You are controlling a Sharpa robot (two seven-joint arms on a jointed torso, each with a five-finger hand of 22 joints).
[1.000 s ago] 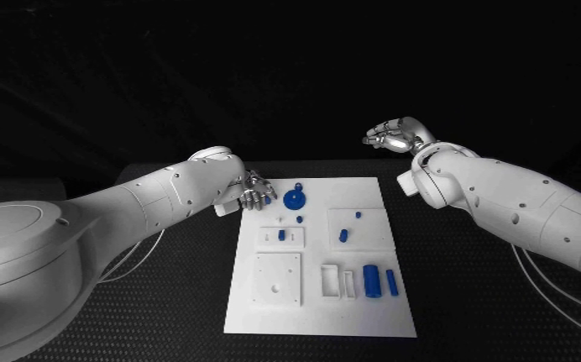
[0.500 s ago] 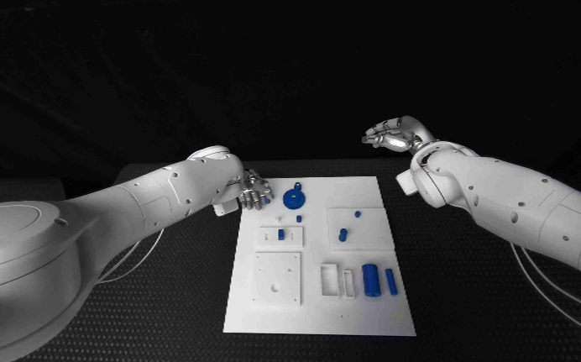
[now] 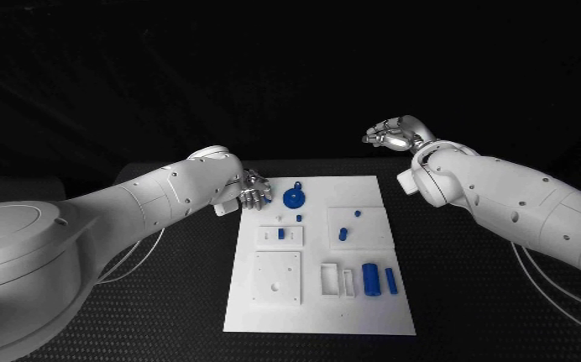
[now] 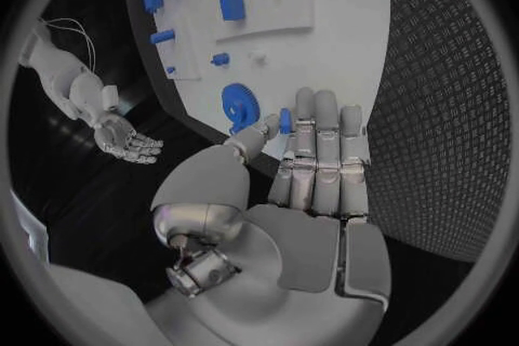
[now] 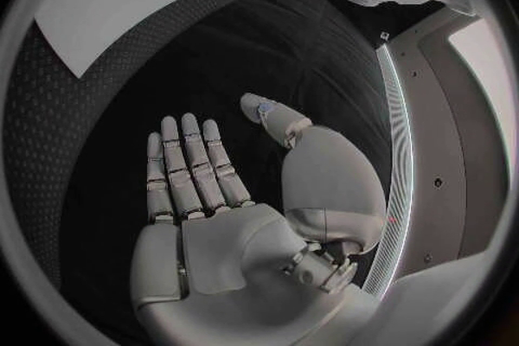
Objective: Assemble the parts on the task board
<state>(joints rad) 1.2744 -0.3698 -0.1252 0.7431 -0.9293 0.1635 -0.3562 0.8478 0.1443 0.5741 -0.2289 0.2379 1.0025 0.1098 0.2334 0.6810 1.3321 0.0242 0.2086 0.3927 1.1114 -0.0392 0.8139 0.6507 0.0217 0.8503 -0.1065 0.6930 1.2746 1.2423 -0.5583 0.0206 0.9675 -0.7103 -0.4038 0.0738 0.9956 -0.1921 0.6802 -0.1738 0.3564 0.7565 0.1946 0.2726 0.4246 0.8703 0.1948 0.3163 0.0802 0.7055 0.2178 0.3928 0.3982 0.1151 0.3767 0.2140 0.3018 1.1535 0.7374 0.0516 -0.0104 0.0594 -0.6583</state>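
task board (image 3: 317, 312) lies mid-bench, blue parts on it. left robot hand (image 3: 252, 191) released, fingers at the small blue part left of the round gear near its far edge; right robot hand (image 3: 389, 136) released, raised clear. step: approach; next, grasp small blue part.

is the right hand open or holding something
Open. The right hand lies flat with fingers straight and apart, palm bare, raised away from the task board.

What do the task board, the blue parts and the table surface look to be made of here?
Task board: looks like matte white plastic, with raised and recessed blocks and no glare. Blue parts, for example the round one: probably plastic, uniform saturated blue with a smooth look. Table: a black sheet with a fine raised diamond texture, maybe rubber or embossed plastic; the pictures cannot settle which.
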